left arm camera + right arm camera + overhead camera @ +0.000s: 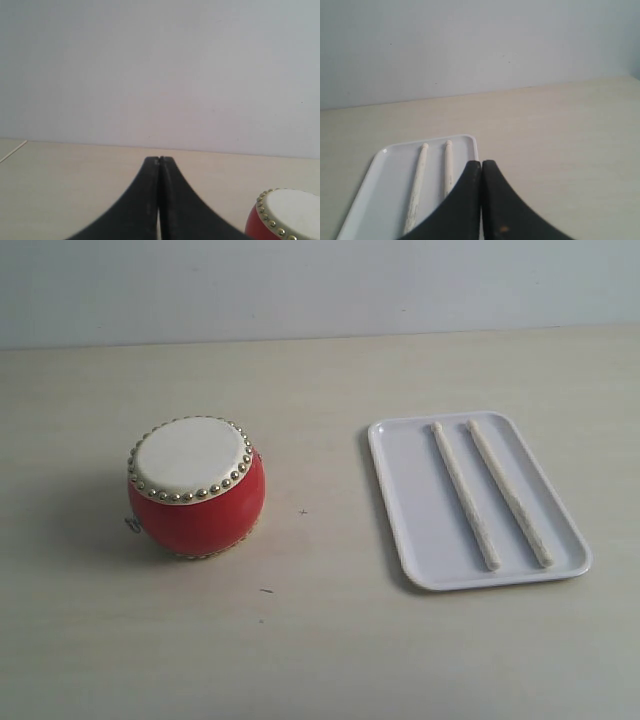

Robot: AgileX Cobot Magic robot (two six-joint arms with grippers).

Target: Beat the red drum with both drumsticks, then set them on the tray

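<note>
Exterior view: drumsticks (465, 495) on tray (420, 500), 3 o'clock of red drum (197, 495); probably light, stiff: pinch mid-shaft. Left hand (159, 160), right hand (481, 163) clenched, empty.

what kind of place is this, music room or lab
Probably a robot test bench, not a music room: a plain pale table against a blank wall, just a red drum and a tray holding two drumsticks, plus the black left gripper and right gripper.

Beige table (320, 650), red drum (196, 490), white tray (420, 510)
</note>
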